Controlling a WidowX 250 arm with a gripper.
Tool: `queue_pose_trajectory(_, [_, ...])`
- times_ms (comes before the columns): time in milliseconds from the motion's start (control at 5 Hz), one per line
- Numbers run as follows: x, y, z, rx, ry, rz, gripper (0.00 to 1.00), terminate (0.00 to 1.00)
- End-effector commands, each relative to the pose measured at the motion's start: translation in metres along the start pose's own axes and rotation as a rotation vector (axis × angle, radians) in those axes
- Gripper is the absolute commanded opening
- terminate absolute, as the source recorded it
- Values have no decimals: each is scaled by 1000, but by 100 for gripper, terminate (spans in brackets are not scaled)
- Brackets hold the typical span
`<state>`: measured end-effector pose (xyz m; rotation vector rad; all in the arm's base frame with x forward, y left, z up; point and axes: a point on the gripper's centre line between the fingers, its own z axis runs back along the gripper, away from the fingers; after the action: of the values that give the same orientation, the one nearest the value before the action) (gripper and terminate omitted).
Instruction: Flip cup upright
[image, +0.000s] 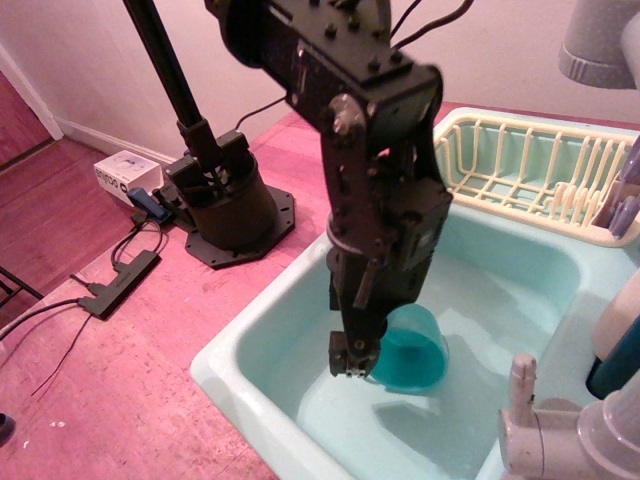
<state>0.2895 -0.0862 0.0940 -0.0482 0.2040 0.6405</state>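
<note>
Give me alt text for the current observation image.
A black robot gripper reaches down into a pale mint sink, right beside a teal cup lying on its side. A cream dish rack sits behind.

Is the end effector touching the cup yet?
Cannot tell. In the only view, the end effector overlaps the cup, hiding its left side; no contact or gap shows.

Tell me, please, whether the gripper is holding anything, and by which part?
It cannot be told: the gripper is down at the cup's near side, hiding its handle, and no grasp shows.
</note>
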Motion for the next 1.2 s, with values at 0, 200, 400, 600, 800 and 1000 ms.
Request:
queue_pose_trajectory(0, [-5,3,13,-50,-53,15,100,0])
queue_pose_trajectory(200, [6,3,16,-15,-81,16,100,0])
queue_pose_trajectory(400, [26,22,26,-39,-159,100,100,0])
queue_pose_trajectory(600, [40,33,42,-80,-226,198,100,0])
queue_pose_trajectory(800, [48,34,45,-126,-237,258,0,0])
queue_pose_trajectory(1000, [38,34,30,-186,-221,305,0,0])
